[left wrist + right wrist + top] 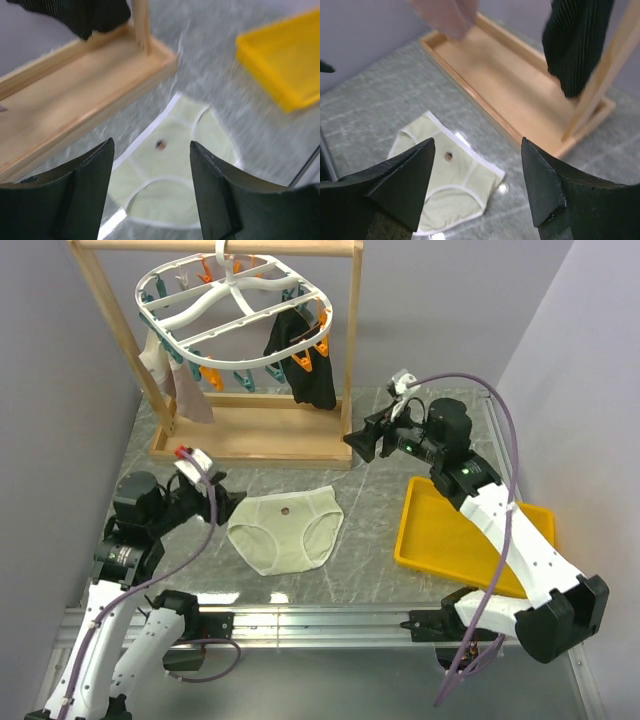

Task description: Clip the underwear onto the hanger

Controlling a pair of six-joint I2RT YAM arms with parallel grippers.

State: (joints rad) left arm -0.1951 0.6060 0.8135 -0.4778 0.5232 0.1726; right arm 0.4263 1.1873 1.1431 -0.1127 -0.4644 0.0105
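Note:
The pale cream underwear (287, 530) lies flat on the grey table between the arms, waistband toward the rack, with a small dark spot near the band. It also shows in the left wrist view as underwear (170, 172) and in the right wrist view as underwear (452, 182). The white hanger (233, 285), ringed with teal and orange clips, hangs from the wooden rack's top bar at the back. My left gripper (228, 498) (151, 145) hovers open just left of the underwear. My right gripper (360, 443) (477, 142) is open above the table, right of the rack's base, and holds nothing.
The wooden rack (250, 435) stands at the back on a tray-like base. A black garment (300, 355) (577, 40) and a beige-pink cloth (185, 390) hang from the hanger's clips. A yellow tray (470, 540) (285, 55) lies right of the underwear, under the right arm. Walls close in on both sides.

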